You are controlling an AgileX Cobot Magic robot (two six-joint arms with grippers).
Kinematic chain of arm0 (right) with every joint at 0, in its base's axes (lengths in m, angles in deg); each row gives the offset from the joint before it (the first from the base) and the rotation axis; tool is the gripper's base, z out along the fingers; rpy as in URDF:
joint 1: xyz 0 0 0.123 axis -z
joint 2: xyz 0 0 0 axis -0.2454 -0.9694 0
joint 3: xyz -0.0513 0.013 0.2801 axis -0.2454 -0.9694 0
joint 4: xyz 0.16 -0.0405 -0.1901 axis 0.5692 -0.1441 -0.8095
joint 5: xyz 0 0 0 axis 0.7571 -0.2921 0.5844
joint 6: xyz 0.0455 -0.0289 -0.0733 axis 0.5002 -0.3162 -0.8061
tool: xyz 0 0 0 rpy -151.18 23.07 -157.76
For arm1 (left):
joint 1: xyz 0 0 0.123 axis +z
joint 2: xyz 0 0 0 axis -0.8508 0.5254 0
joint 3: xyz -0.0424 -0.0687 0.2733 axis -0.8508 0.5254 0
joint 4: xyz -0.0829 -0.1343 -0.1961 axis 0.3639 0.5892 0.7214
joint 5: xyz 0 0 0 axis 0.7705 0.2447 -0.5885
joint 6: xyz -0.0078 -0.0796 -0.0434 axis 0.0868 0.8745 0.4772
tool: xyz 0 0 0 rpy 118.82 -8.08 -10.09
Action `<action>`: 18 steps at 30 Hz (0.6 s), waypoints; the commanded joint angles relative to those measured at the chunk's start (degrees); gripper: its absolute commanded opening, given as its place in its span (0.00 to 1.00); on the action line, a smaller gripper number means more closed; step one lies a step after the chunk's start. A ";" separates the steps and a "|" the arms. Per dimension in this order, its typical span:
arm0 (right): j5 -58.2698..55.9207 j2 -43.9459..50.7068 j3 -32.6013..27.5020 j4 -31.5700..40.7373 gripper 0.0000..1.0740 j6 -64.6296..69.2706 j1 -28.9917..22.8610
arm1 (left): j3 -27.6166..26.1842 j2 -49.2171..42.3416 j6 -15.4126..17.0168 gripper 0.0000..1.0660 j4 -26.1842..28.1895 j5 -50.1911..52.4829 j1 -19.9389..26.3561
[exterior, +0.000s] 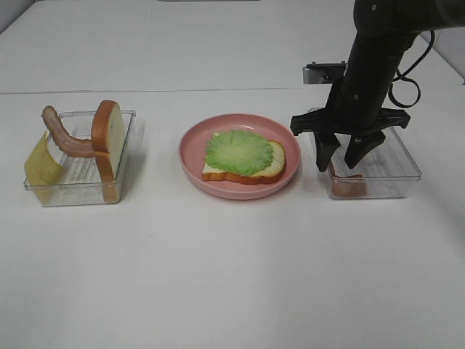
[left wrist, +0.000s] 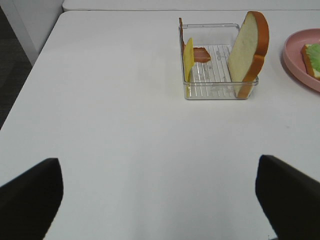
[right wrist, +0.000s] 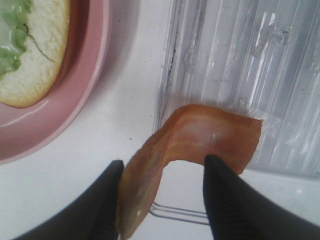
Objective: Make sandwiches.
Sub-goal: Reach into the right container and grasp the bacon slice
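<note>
A white bread slice [exterior: 277, 164] topped with green lettuce [exterior: 238, 151] lies on the pink plate [exterior: 190, 158]. My right gripper [exterior: 340, 163] hangs open over the right clear tray [exterior: 396, 182], its fingers on either side of a reddish-brown bacon strip [exterior: 347, 186]. In the right wrist view the bacon [right wrist: 200, 142] curls over the tray's near wall between the fingers [right wrist: 230, 200]. A second bread slice [exterior: 107, 137] stands upright in the left tray [exterior: 73, 195] with another bacon strip [exterior: 64, 138] and yellow cheese [exterior: 41, 164]. My left gripper [left wrist: 160, 200] is open and empty, well short of that tray [left wrist: 215, 95].
The plate stands between the two trays on the white table. In the left wrist view the upright bread [left wrist: 247, 50], cheese [left wrist: 188, 57] and bacon [left wrist: 201, 54] show in the tray, with the plate's rim [left wrist: 299, 62] to one side. The left arm is out of the high view.
</note>
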 commanded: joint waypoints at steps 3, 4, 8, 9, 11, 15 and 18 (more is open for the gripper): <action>0.40 -0.23 -0.29 -0.34 0.11 -0.69 0.23 | -0.06 -0.69 -0.06 0.95 -0.17 0.17 -0.29; 0.29 -0.23 -0.29 -0.34 0.00 -0.69 0.23 | -0.06 -0.69 -0.06 0.95 -0.17 0.17 -0.29; 0.29 -0.23 -0.29 -0.17 0.00 -0.74 0.23 | -0.06 -0.69 -0.06 0.95 -0.17 0.17 -0.29; 0.29 -0.23 -0.29 -0.17 0.00 -0.74 0.23 | -0.06 -0.69 -0.06 0.95 -0.17 0.17 -0.29; 0.29 -0.23 -0.29 -0.17 0.00 -0.74 0.23 | -0.06 -0.69 -0.06 0.95 -0.17 0.17 -0.29; -0.11 0.06 -0.23 -0.17 0.00 -0.74 0.23 | -0.06 -0.69 -0.06 0.95 -0.17 0.17 -0.29; -0.34 0.80 -0.23 -0.17 0.00 -0.69 0.23 | -0.06 -0.69 -0.06 0.95 -0.17 0.17 -0.29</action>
